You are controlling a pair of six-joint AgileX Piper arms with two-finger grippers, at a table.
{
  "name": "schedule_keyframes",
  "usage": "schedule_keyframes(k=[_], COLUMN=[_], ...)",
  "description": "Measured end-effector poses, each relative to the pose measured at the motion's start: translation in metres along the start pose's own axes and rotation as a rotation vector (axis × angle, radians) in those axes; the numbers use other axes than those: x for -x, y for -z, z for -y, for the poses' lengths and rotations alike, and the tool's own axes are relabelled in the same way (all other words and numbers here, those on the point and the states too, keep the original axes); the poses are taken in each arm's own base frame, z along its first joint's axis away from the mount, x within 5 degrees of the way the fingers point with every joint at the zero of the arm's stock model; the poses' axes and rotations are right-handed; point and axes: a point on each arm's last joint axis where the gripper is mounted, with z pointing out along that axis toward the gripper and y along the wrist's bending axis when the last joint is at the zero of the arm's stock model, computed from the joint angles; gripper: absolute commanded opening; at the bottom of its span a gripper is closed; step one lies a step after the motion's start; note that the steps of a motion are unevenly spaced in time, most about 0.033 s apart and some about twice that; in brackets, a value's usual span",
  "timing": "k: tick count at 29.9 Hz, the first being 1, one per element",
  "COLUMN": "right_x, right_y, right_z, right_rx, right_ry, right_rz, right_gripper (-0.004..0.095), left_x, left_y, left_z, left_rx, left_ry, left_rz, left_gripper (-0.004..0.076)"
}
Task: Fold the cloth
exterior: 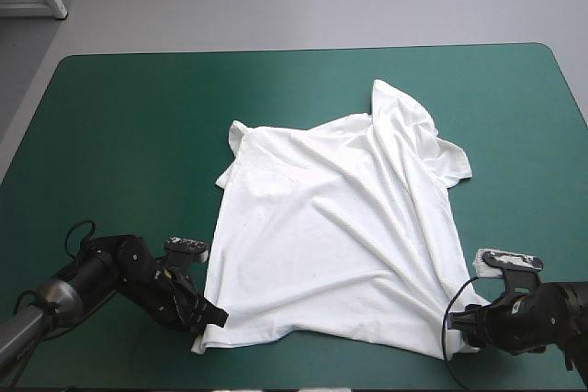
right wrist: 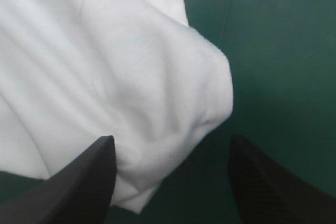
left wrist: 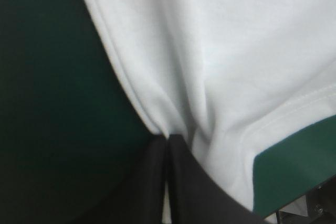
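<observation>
Down at the near edge of your desk (exterior: 138,135), the left gripper (exterior: 217,316) sits low at the near left corner of the T-shirt (exterior: 340,227). From its wrist, the left gripper (left wrist: 168,140) has its black fingers (left wrist: 194,192) pressed together in one point. The T-shirt (left wrist: 236,51) hem is pinched between them, and a sliver of white shows in the seam. Teal-green cover (left wrist: 52,103) lies on either side of that corner.

Over at the near right corner, your right gripper (exterior: 465,323) is down on the desk too. In its wrist view the right gripper (right wrist: 171,140) has its fingers (right wrist: 79,187) standing wide apart, with hold of nothing. A rounded hump of the T-shirt (right wrist: 94,51) lies between them, with bare cover (right wrist: 283,51) beside it.

Farther out, the white T-shirt lies spread across the middle of the desk, hem toward you. Long creases run from the right corner up across the body. At the far end a sleeve (exterior: 450,161) pokes out to the right, and the cloth there is rumpled and partly folded over.
</observation>
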Motion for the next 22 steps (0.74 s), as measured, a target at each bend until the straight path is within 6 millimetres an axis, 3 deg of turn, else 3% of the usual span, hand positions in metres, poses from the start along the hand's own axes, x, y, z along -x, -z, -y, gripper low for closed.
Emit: schedule_keyframes(k=[5, 16, 18, 20, 22], right_x=[0.002, 0.019, 0.022, 0.023, 0.025], right_y=[-0.009, -0.033, -0.034, -0.035, -0.034], right_z=[0.0, -0.002, -0.002, -0.002, -0.003], right_rx=[0.006, -0.008, -0.011, -0.015, -0.004], right_ry=[-0.013, -0.009, -0.006, -0.003, -0.008], right_rz=[0.012, -0.192, -0.217, -0.233, -0.232], right_gripper=[0.0304, 0.0287, 0.017, -0.0015, -0.0018], left_x=[0.0, 0.0, 0.0, 0.0, 0.001], left_y=[0.0, 0.0, 0.0, 0.0, 0.001], left_z=[0.0, 0.0, 0.0, 0.0, 0.0], left_rx=[0.003, 0.004, 0.004, 0.004, 0.004], left_ry=[-0.001, -0.002, -0.002, -0.003, -0.004], left_rz=[0.002, 0.004, 0.004, 0.004, 0.004], left_gripper=[-0.0009, -0.0009, -0.0009, -0.0009, -0.0009])
